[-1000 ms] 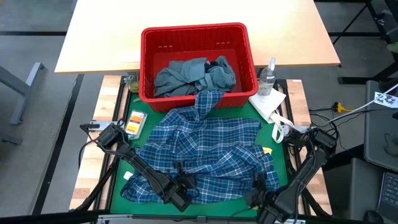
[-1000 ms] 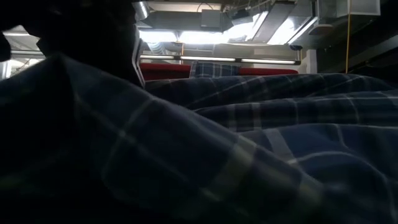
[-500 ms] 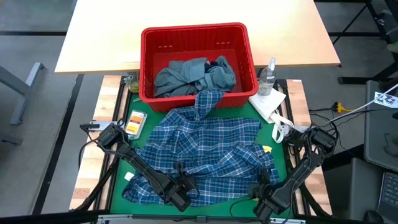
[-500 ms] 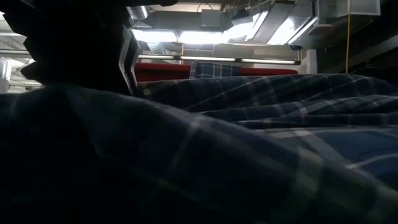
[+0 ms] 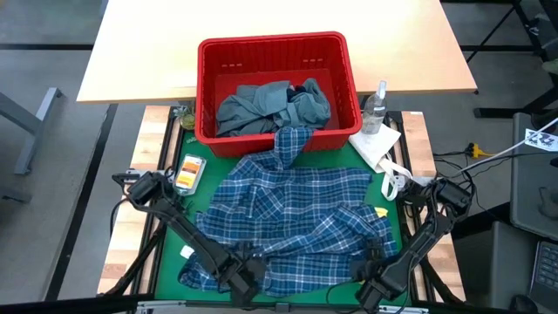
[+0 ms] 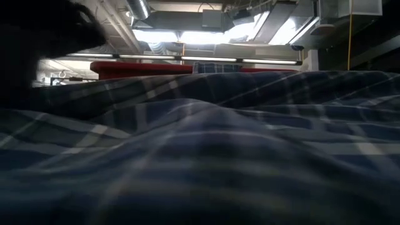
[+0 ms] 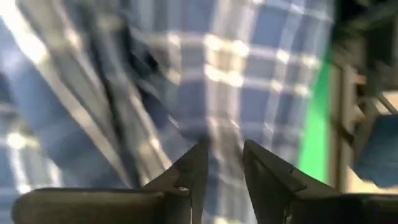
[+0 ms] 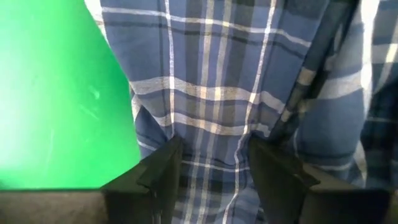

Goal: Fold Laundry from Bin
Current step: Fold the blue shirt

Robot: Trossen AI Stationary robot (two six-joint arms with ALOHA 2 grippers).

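The blue-white plaid shirt lies spread and rumpled on the green mat. One end is draped over the front rim of the red bin. A grey-blue garment lies crumpled inside the bin. My left gripper points down over the shirt's near left part, its fingers a little apart over plaid cloth. My right gripper points down at the shirt's near right part. It is partly open, with cloth showing between the fingers beside the shirt's edge. My left gripper stands over the shirt's near left part from above; whether its fingertips touch the cloth cannot be told. My right gripper has its fingers on either side of a stretch of plaid next to the shirt's edge; I cannot tell whether they touch it.
A spray bottle and a white paper towel sit right of the bin. An orange-yellow pack lies on the mat's left side, and a small yellow piece shows at the shirt's right edge. A light wooden tabletop extends behind the bin.
My left gripper has gone up and toward the table's left edge. The fold of shirt that stood raised beside it has sunk flat, and the shirt's left side has drawn inward. My right gripper has come down onto the shirt's near right part.
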